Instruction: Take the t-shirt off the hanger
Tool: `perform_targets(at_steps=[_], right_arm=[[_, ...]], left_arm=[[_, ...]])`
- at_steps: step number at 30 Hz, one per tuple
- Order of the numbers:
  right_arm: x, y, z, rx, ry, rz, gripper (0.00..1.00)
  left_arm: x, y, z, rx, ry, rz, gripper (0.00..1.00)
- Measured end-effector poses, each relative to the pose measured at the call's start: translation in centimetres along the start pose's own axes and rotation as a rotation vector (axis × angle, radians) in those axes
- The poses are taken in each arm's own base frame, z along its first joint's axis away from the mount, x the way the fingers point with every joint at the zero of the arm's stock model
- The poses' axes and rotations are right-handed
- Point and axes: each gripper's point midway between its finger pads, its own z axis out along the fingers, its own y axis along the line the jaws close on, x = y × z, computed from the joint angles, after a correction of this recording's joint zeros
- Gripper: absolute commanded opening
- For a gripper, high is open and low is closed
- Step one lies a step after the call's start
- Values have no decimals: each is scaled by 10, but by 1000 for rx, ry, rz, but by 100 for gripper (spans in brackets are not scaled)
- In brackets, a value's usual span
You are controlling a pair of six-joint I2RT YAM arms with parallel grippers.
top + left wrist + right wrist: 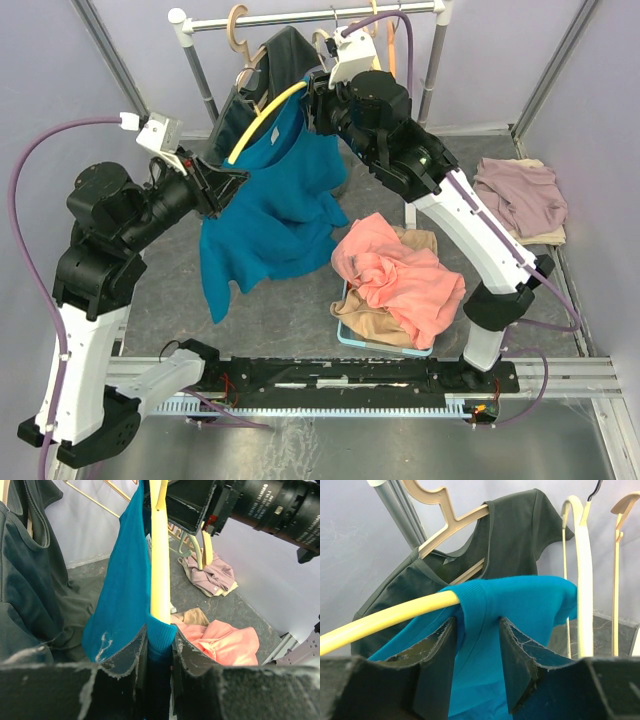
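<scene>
A teal t-shirt point(270, 215) hangs from a yellow hanger point(262, 115) held in the air below the rail. My left gripper point(235, 185) is at the hanger's lower left end. In the left wrist view it point(160, 640) is shut on the t-shirt's ribbed collar point(162, 632), where the hanger point(160, 555) runs into the cloth. My right gripper point(312, 100) is at the hanger's upper end. In the right wrist view it point(477, 625) stands partly open astride the t-shirt point(520, 600), both fingers touching cloth just below the hanger point(385, 617).
A dark shirt point(270, 60) on a wooden hanger and several bare hangers point(582, 580) hang on the white rail point(310, 15) behind. A light-blue basket point(345, 330) heaped with coral clothes point(400, 275) stands at front right. Folded mauve clothes point(520, 195) lie far right.
</scene>
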Motion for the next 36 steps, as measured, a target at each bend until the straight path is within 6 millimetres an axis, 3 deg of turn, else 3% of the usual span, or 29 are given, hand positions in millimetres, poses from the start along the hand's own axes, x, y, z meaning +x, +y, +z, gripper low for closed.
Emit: perform_targets(at_steps=[13,22,36], right_arm=[[5,-5,6,23,6,18,1],[4,3,6,-29,8,14,1],[5,54,-4,-322,27,16,1]], left_arm=[[4,-3,-6,9,4,-2,3],[11,11,8,-45,36,-29,3],[23,35,34,-140,83,-76,3]])
